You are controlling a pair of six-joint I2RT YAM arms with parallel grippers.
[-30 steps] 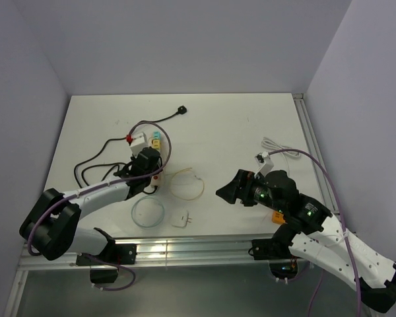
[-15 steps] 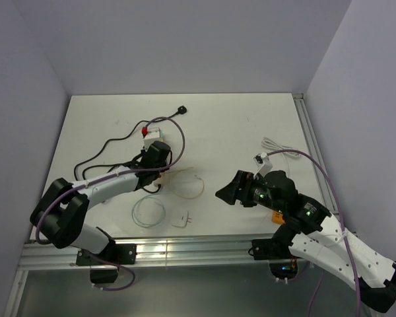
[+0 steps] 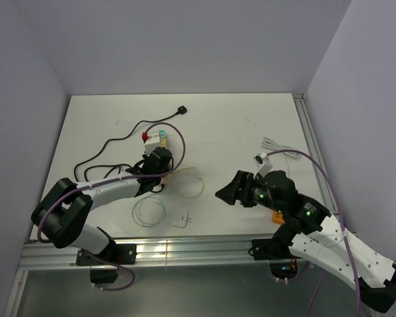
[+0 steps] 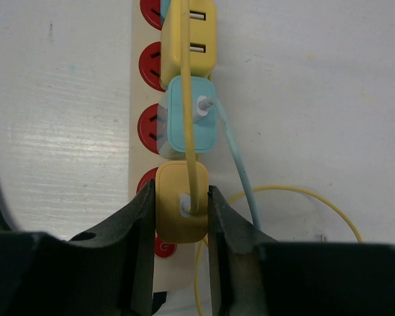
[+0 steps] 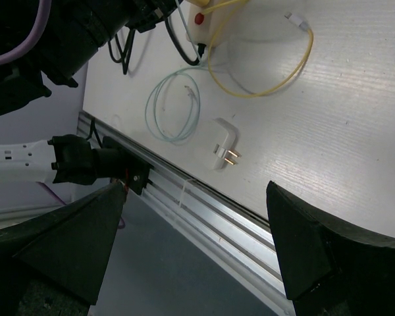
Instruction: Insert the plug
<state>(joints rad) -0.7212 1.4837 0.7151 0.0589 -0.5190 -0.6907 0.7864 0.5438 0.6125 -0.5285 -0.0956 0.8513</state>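
**Yellow plug clamped at the strip, right arm idle**

The left gripper pinches a rounded, glossy yellow plug between its matte black fingers. The plug sits over a red round socket of the flat cream power strip, just below a teal plug. Only the left wrist view shows this grip. The right wrist view shows a white two-pronged charger lying on the grained white table beside a thin teal coil. The right gripper hangs spread wide above them, holding nothing.
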